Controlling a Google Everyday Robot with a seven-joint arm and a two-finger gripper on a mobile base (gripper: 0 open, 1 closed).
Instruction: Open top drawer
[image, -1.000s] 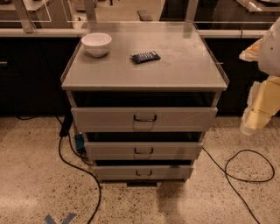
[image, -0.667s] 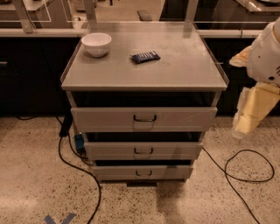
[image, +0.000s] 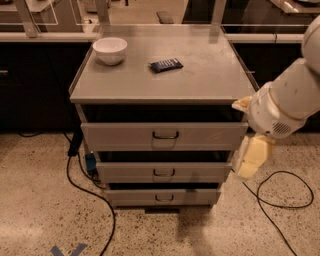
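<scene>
- Unit: a grey metal drawer table with three drawers stacked under a flat top, standing on a speckled floor.
- Target: the top drawer is the widest of the three and has the tallest front. It sits directly under the table top, with a dark gap showing between its upper edge and the top.
- Handle: a small dark wire handle is mounted at mid-front of the top drawer. Nothing is touching it.
- Lower drawers: the middle drawer and the bottom drawer are narrower and shorter-fronted. Each has its own small handle.
- Gripper: the cream-coloured gripper hangs pointing down from the white arm, which enters from the right edge.
- Gripper position: it is just beside the right-hand end of the top drawer front, about level with the gap between the top and middle drawers, and well apart from the handle. Whether it contacts the table side cannot be told.
- Jaws: the jaws are wide open.
- On the table top: a white bowl stands upright near the rear left corner. A dark blue packet lies flat near the centre, apart from the bowl.
- Floor: a black cable runs down at the left of the table, and a looped cable lies at the right.
</scene>
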